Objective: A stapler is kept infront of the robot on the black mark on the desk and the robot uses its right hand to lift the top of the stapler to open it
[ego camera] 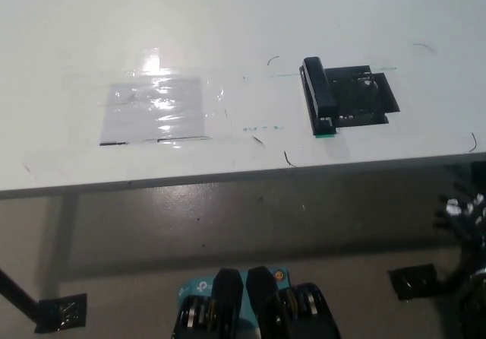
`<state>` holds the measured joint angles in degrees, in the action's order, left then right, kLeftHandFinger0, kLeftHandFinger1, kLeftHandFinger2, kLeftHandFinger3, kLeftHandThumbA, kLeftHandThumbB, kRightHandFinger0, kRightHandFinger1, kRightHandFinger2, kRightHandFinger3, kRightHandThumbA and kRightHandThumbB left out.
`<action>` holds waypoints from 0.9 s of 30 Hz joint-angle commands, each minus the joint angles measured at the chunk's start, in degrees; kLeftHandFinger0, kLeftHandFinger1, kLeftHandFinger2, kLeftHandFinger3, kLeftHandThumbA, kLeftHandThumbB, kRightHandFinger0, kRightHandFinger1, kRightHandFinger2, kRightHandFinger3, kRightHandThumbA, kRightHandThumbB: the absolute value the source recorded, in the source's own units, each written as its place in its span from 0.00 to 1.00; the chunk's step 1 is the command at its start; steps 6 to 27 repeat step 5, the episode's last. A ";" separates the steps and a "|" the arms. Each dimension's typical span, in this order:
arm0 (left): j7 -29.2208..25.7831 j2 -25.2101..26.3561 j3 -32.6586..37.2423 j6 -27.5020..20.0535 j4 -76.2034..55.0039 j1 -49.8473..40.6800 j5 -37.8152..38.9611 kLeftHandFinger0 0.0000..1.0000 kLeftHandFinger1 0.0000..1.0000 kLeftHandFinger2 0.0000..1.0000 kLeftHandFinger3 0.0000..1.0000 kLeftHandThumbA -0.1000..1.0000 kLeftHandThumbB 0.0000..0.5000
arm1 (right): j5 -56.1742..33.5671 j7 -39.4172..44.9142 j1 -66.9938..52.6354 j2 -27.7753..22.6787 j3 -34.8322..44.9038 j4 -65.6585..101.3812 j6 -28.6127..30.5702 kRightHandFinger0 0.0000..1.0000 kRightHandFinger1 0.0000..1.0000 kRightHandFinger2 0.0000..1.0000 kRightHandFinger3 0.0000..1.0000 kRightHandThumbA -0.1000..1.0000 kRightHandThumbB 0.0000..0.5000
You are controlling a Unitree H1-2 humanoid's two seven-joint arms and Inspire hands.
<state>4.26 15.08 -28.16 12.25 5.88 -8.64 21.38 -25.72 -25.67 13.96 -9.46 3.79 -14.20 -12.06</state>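
A black stapler (320,96) lies lengthwise on the white desk (228,20), along the left side of a black square mark (366,96). Its top looks down and flat, and a green patch shows at its near end. My black right hand (462,206) is at the picture's right edge, below the desk's front edge and well clear of the stapler. It holds nothing, and its blurred fingers look spread apart. My white left hand is out of view.
A clear plastic sheet (156,109) is taped to the desk at the left. The desk's front edge (228,175) runs across the middle of the picture, with grey floor below. Small pen marks dot the desk top.
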 commanded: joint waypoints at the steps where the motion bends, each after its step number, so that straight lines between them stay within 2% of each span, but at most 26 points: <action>1: 1.02 2.09 -0.53 -1.36 -1.48 -0.06 0.91 0.65 0.64 0.77 0.95 0.37 0.22 | 17.67 -2.33 2.31 -1.33 -1.62 -6.70 20.96 0.29 0.33 0.43 0.65 0.33 0.07; 5: 0.68 2.10 -0.39 -1.53 -1.41 0.16 0.41 0.67 0.65 0.78 0.95 0.37 0.20 | 19.15 -2.10 2.44 -1.31 -1.85 -7.08 22.12 0.34 0.37 0.47 0.68 0.32 0.05; 27: 0.68 2.10 -0.39 -1.53 -1.41 0.16 0.41 0.67 0.65 0.78 0.95 0.37 0.20 | 19.15 -2.10 2.44 -1.31 -1.85 -7.08 22.12 0.34 0.37 0.47 0.68 0.32 0.05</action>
